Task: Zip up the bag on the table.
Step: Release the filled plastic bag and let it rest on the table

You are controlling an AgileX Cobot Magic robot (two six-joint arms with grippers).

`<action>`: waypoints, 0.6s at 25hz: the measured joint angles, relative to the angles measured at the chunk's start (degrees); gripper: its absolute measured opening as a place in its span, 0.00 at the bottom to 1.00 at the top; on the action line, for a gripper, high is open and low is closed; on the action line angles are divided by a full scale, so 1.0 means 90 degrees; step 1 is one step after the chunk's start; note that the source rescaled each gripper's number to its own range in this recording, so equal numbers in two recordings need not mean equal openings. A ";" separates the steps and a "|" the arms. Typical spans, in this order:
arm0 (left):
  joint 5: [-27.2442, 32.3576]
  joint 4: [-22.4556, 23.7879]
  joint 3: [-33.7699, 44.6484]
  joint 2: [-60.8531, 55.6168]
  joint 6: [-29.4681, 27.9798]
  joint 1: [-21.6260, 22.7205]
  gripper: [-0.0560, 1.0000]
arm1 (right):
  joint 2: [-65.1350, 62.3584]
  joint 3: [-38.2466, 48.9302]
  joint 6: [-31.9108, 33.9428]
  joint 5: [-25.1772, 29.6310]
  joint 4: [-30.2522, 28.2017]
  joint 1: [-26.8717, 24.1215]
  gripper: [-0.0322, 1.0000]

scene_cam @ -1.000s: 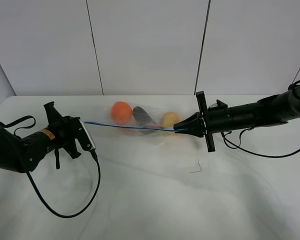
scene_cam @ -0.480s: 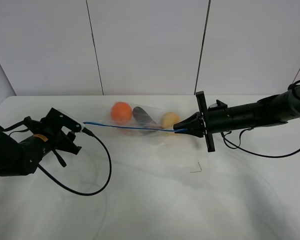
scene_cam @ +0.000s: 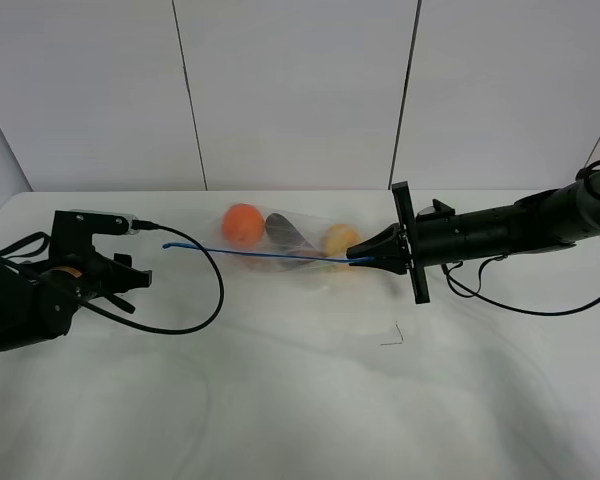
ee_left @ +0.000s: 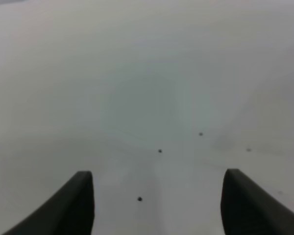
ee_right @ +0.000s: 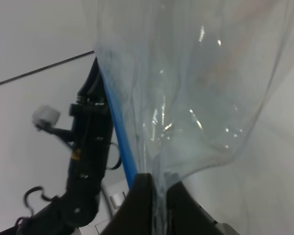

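The clear bag [scene_cam: 300, 250] lies on the white table [scene_cam: 300, 400] with orange, purple and yellow produce inside. Its blue zipper strip [scene_cam: 260, 254] runs from a free left end to my right gripper [scene_cam: 362, 260], which is shut on the bag's right end. In the right wrist view the right gripper [ee_right: 159, 193] pinches the bag [ee_right: 196, 88] beside the blue strip [ee_right: 118, 129]. My left gripper [scene_cam: 127, 288] is open and empty, off to the left of the bag and not touching it. The left wrist view shows the open gripper [ee_left: 159, 203] over bare table [ee_left: 152, 88].
A black cable [scene_cam: 195, 300] loops from the left arm across the table toward the strip's left end. A thin wire-like mark [scene_cam: 392, 338] lies on the table in front of the right gripper. White wall panels [scene_cam: 300, 90] stand behind the table.
My left gripper has let go of the zipper strip's left end and swung away to the left. The strip's end now hangs free. The right arm has not moved.
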 joint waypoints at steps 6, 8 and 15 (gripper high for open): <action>0.3145 -0.0020 -0.0441 -0.1069 0.0000 0.0603 0.76 | 0.0000 0.0000 0.0000 0.0000 0.0005 0.0000 0.03; 0.4579 -0.0014 -0.0847 -0.1285 0.0000 0.0966 0.76 | 0.0000 0.0000 0.0000 0.0000 0.0005 0.0000 0.03; 0.8076 0.0536 -0.2517 -0.1429 -0.0013 0.1548 0.79 | 0.0000 0.0000 0.0000 0.0000 0.0005 0.0000 0.03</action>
